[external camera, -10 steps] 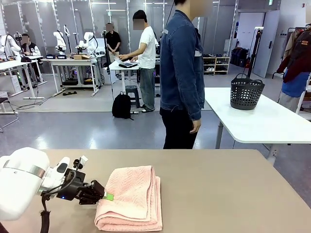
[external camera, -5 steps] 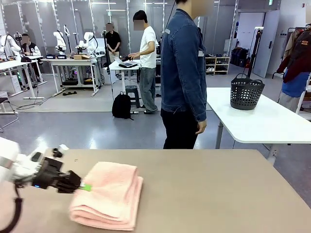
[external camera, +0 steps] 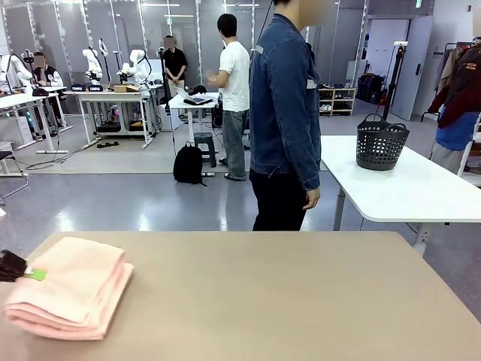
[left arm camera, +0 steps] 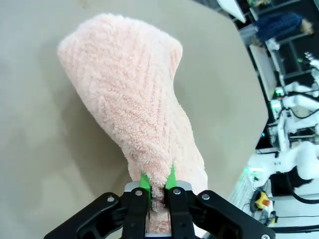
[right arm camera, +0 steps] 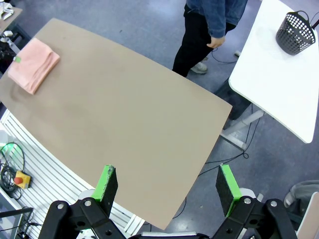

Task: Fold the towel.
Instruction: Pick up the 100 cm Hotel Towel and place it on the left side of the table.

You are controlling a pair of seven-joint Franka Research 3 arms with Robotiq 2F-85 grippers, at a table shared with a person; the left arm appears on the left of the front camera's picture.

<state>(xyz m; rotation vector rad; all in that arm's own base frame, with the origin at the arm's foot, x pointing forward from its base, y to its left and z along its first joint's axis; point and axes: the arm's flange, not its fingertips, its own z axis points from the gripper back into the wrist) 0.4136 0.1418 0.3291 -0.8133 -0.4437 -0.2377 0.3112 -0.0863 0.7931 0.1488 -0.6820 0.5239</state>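
No print, label, brand or number can be read anywhere in these pictures. At the upper right of the front view a small green sign (external camera: 418, 4) hangs near the ceiling, possibly an exit marker, but it is too small to make out. The dark basket (external camera: 381, 141) on the white bench (external camera: 421, 188) at right carries no lettering that shows at this distance.
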